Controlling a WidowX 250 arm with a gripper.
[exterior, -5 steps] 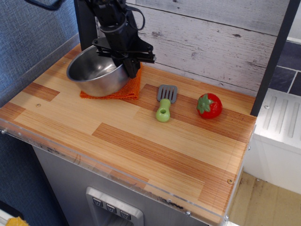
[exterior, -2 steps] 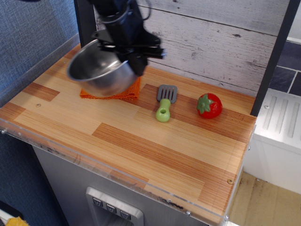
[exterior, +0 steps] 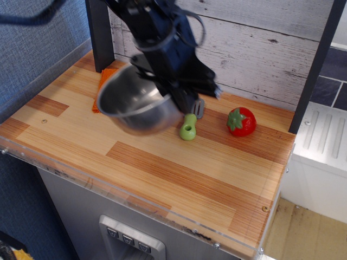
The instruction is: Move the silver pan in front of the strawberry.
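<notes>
I have the silver pan off the counter, carried mid-air and tilted, mouth facing up and toward 9 o'clock. The gripper is clamped on the pan's rim on its 3 o'clock side (the fingers themselves are motion-blurred, so I'm judging the pinch from the pan hanging there, not from seeing the jaws).

The strawberry sits on the counter at about 3 o'clock from the pan, well apart. The green-handled spatula lies between them, its blade partly hidden behind the arm.

Risks from here:
- A one-sided rim grip on a deep pan puts a lot of leverage on the pinch. If it rotates or slips, the pan drops onto the spatula or rolls off the front edge.
- The pan's low side passes just above the spatula handle. If I go too low on the traverse I drag the spatula into the strawberry.
- The target spot is at 6 o'clock of the strawberry. If I overshoot toward 3 o'clock, the arm or the pan wall knocks the strawberry away, and it looks like it would roll easily.
- The front lip of the counter is close to that spot, so setting down tilted could tip the pan outward.

Versus a second ago: the pan was resting on the orange cloth at the 10 o'clock corner with the gripper on its rim. Now it's lifted and well along toward 3 o'clock, and the cloth is exposed. The spatula and strawberry haven't moved.
</notes>
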